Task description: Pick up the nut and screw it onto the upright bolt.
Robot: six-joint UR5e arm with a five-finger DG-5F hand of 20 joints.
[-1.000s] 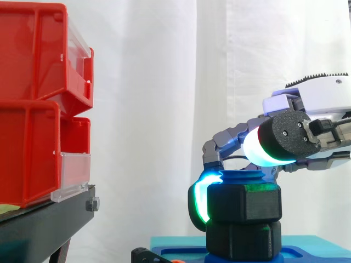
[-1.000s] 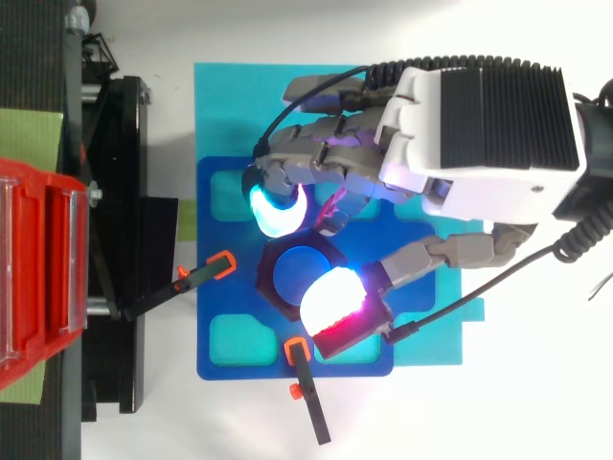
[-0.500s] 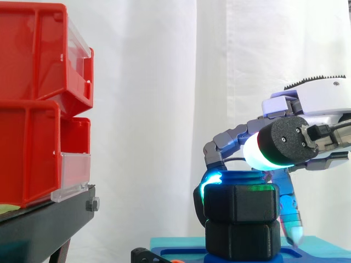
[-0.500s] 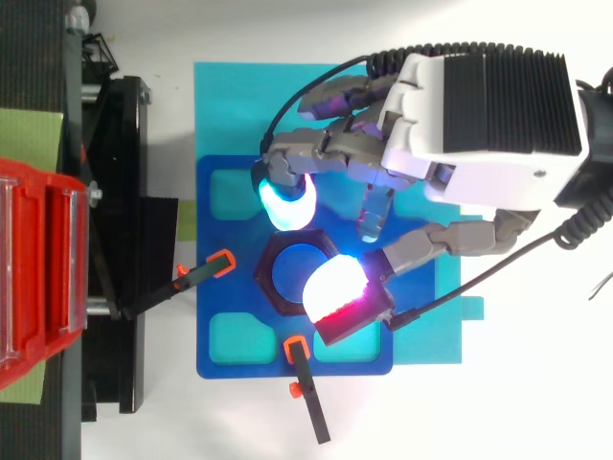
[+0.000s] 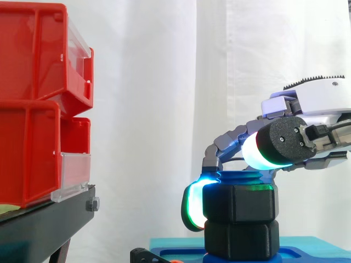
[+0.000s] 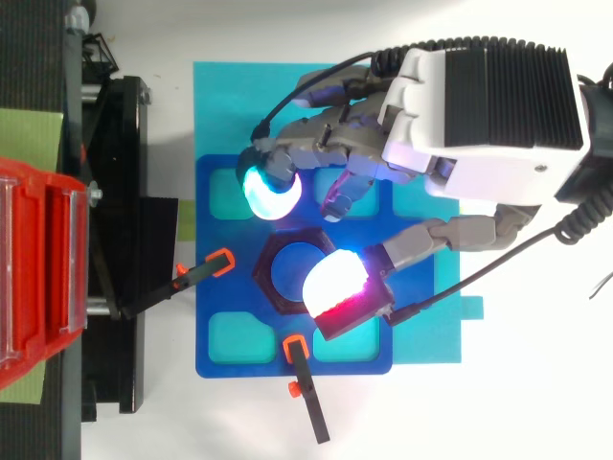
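At the left, stacked red bins (image 5: 33, 104) sit on a black stand (image 5: 46, 219), well apart from a blue fixture plate (image 6: 215, 287) further right. On that plate the black hexagonal nut (image 5: 239, 204) sits threaded on the upright blue bolt (image 6: 287, 275), just above a matching black hexagonal block (image 5: 241, 239). From the right the robot hand (image 6: 484, 115) reaches over and grasps the nut, with fingers curled, one cyan-green fingertip (image 5: 193, 207) against its far left side and the thumb's white-and-red pad (image 6: 337, 287) over its near right edge
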